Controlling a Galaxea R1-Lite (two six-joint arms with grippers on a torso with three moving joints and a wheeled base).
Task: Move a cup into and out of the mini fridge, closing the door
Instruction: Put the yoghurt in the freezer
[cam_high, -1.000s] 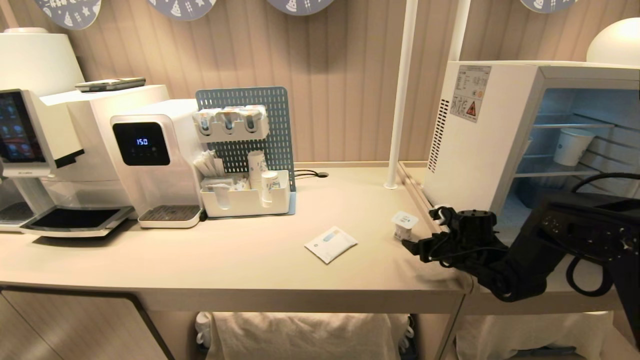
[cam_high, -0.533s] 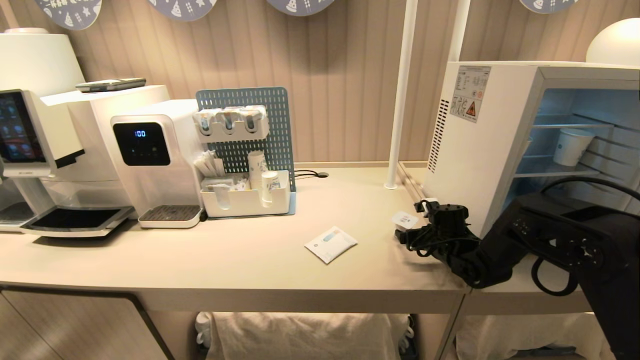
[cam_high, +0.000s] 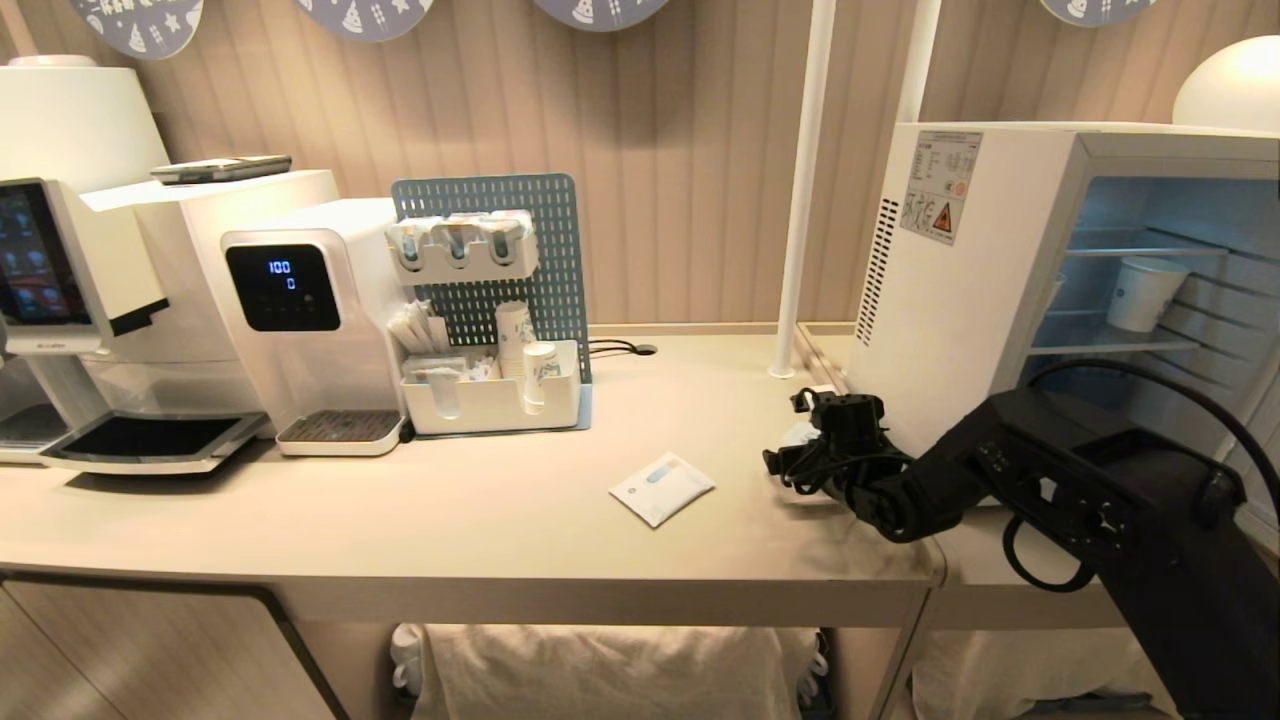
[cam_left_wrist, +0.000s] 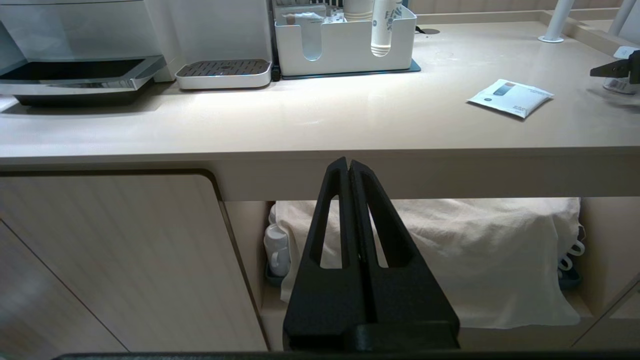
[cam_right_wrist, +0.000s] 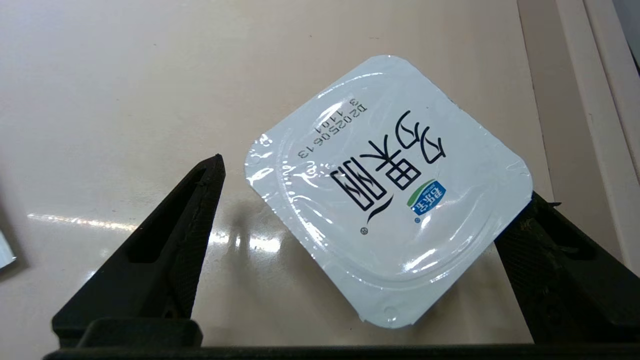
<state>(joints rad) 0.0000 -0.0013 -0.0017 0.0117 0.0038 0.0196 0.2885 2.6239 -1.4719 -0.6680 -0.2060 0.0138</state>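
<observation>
The cup (cam_right_wrist: 390, 190), a small white pot with a square foil lid and black print, stands on the beige counter (cam_high: 520, 520) just left of the mini fridge (cam_high: 960, 290). My right gripper (cam_right_wrist: 375, 176) hangs open over it, one finger (cam_right_wrist: 190, 225) apart from the lid and the other at the lid's opposite corner. In the head view the right gripper (cam_high: 792, 440) covers nearly all of the cup. The fridge's inside is open to view; the door is out of view. My left gripper (cam_left_wrist: 348, 165) is shut and empty, below the counter's front edge.
A taller paper cup (cam_high: 1140, 290) sits on a wire shelf inside the fridge. A white sachet (cam_high: 662, 487) lies mid-counter. Further left stand an organiser with paper cups (cam_high: 495, 395), a water dispenser (cam_high: 300, 320) and a coffee machine (cam_high: 60, 270). A white pole (cam_high: 800, 190) rises behind the cup.
My right arm has swung left and toward the back of the counter, bringing the open gripper from beside the fridge's front to over the cup. The cup has stayed put.
</observation>
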